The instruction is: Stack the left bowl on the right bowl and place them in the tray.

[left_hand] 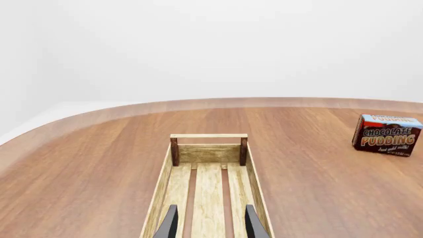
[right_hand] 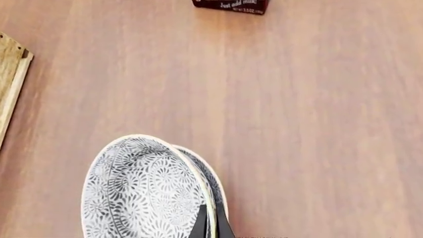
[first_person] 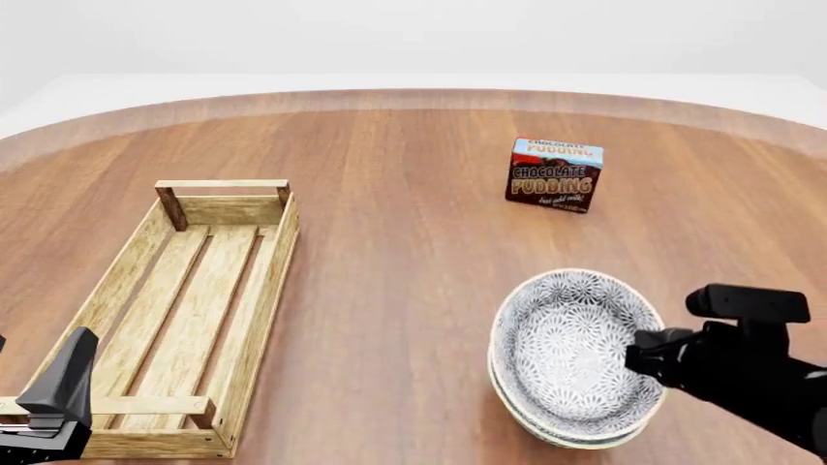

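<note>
Patterned grey stacked bowls (first_person: 572, 360) are sitting on the table (first_person: 387, 242), near right, rim pinched by the right end effector (right_hand: 210, 225). Left end effector (left_hand: 209, 223) is hovering spread over the tray (first_person: 181, 320), left.

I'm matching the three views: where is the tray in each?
Front: tray at lower left, lengthwise away from the camera.
Left wrist: bottom centre, left gripper fingers over it.
Right wrist: only a corner at the left edge.
Shared landmark: pudding box.
</note>
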Controlling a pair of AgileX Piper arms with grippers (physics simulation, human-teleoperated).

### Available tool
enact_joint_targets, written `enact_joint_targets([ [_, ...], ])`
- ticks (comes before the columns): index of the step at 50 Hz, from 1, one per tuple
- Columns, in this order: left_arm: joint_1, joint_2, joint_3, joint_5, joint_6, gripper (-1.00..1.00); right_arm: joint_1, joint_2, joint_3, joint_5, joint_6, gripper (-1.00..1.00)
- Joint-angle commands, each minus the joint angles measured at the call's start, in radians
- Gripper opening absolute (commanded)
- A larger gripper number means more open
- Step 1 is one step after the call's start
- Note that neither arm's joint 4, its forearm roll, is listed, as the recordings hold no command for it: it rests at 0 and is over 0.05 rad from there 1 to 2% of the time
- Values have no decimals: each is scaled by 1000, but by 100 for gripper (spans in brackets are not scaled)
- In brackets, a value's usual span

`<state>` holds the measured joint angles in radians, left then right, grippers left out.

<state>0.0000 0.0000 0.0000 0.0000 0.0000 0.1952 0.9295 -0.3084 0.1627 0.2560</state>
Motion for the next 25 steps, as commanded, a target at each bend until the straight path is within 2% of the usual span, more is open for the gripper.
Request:
enact_joint_targets([
  [1, 0, 0, 0, 0, 0, 100, 6, 8, 24, -27, 12, -100],
  [3, 0, 0, 0, 0, 0, 100, 8, 6, 26, -24, 13, -100],
  [4, 0, 0, 0, 0, 0, 100, 11, 3, 26, -20, 13, 100],
  [12, 0, 0, 0, 0, 0, 100, -18, -20, -10, 24, -6, 100],
  [25, 0, 0, 0, 0, 0, 100, -81, -165, -190, 297, -112, 100],
])
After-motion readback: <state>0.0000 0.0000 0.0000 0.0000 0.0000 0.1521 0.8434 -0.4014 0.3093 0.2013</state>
